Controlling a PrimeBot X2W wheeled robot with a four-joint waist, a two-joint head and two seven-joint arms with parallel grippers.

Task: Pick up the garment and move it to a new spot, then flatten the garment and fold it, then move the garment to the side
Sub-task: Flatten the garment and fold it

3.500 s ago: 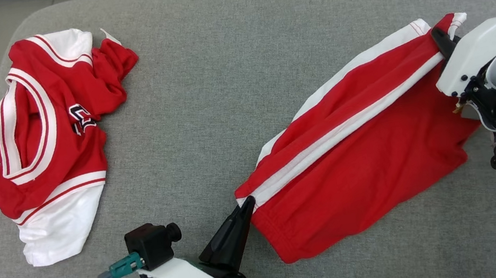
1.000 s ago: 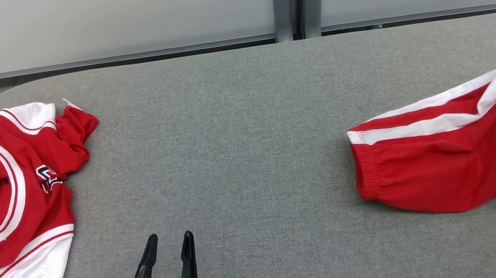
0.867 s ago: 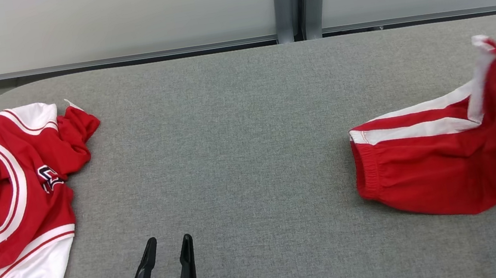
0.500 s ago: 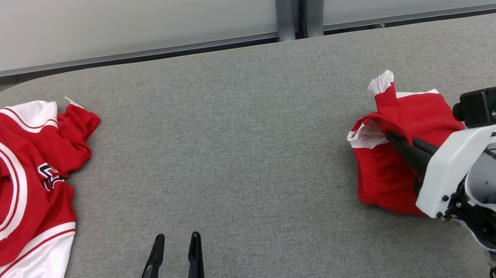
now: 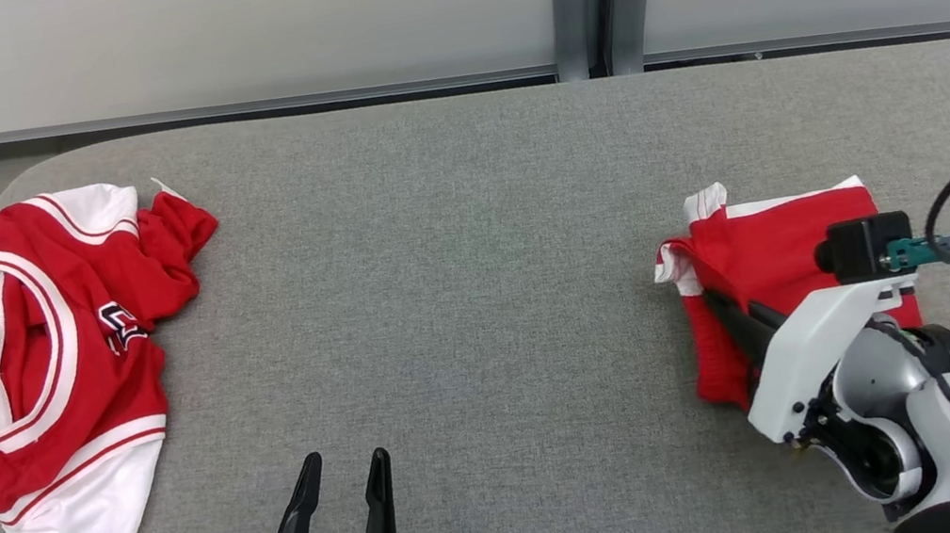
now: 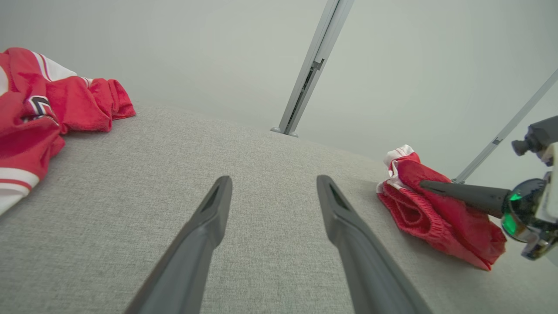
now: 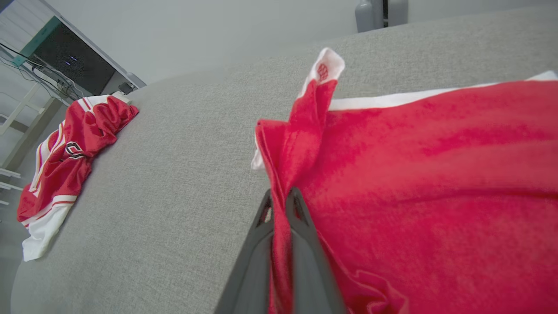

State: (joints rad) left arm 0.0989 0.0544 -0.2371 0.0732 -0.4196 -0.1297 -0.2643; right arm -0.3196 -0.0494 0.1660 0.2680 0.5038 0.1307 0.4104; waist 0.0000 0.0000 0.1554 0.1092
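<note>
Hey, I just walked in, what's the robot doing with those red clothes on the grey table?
The robot's right gripper is clamped shut on a fold of the red shorts with white side stripes, which lie doubled over in a compact bundle on the right side of the grey fabric-covered table. The left gripper is open and empty, hovering over bare table near the front edge. A crumpled red and white jersey lies untouched at the far left. The fold looks under way; the move aside is not yet done.
</note>
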